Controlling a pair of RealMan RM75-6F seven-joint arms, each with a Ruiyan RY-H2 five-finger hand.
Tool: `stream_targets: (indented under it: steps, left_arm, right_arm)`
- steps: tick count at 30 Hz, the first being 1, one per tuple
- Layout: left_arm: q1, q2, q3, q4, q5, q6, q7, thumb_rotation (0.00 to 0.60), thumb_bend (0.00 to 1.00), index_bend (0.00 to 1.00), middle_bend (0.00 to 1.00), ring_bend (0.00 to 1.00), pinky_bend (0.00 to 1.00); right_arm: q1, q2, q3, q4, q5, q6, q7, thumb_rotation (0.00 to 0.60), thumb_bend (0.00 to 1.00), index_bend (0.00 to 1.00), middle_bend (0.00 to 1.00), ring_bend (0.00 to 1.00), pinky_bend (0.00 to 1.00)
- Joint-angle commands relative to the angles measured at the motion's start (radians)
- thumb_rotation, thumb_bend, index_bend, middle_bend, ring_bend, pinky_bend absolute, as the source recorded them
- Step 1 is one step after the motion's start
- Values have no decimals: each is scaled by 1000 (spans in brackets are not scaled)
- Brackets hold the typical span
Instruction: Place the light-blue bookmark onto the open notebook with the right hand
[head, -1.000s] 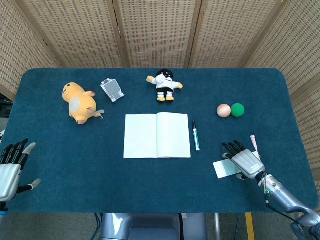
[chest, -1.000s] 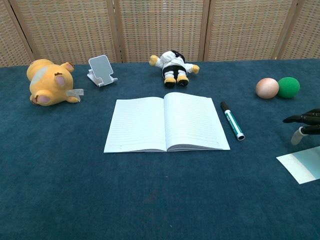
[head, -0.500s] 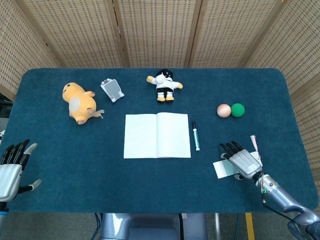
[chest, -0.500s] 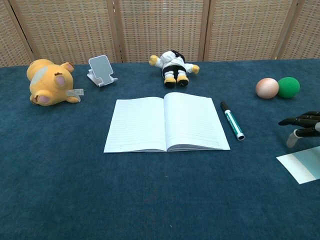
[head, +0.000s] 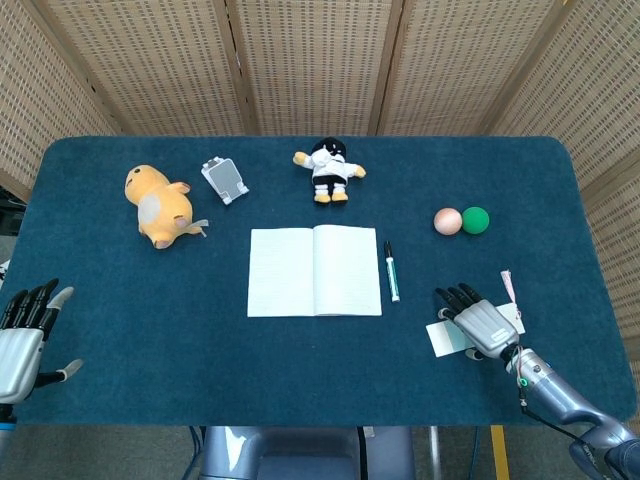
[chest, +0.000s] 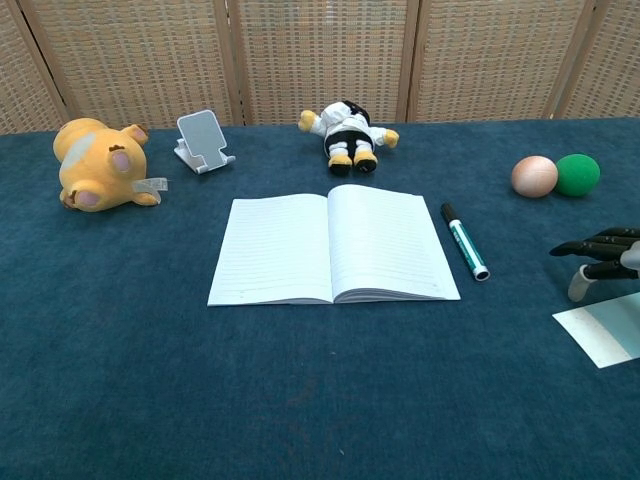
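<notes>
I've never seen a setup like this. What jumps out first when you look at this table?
An open white lined notebook lies in the middle of the dark blue felt-covered table, with a green-and-white marker pen just to its right. Near the right front, a grey-and-black robotic right hand hovers over a light-blue paper bookmark. At the back lie an orange plush animal on the left and a small black-and-white doll in the middle.

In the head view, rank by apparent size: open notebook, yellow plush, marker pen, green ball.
1. open notebook
2. yellow plush
3. marker pen, long but very thin
4. green ball, arguably close to the pen in area
</notes>
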Motion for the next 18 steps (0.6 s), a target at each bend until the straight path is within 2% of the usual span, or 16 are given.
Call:
stream_targets:
  steps: [1, 13, 18]
  left_arm:
    - [0, 0, 0, 0, 0, 1, 0, 600, 0, 0, 0, 0, 0]
    - [-1, 1, 0, -1, 0, -1, -1, 600, 0, 0, 0, 0, 0]
    - [0, 1, 1, -1, 1, 0, -3, 600, 0, 0, 0, 0, 0]
  right_arm:
    - [3, -1, -1, -1, 0, -3, -9, 600, 0, 279, 0, 0, 0]
    - [12, 11, 0, -29, 12, -20, -47, 600, 0, 354, 0, 0, 0]
    - [13, 8, -1, -30, 17, -24, -56, 600, 5, 454, 0, 0, 0]
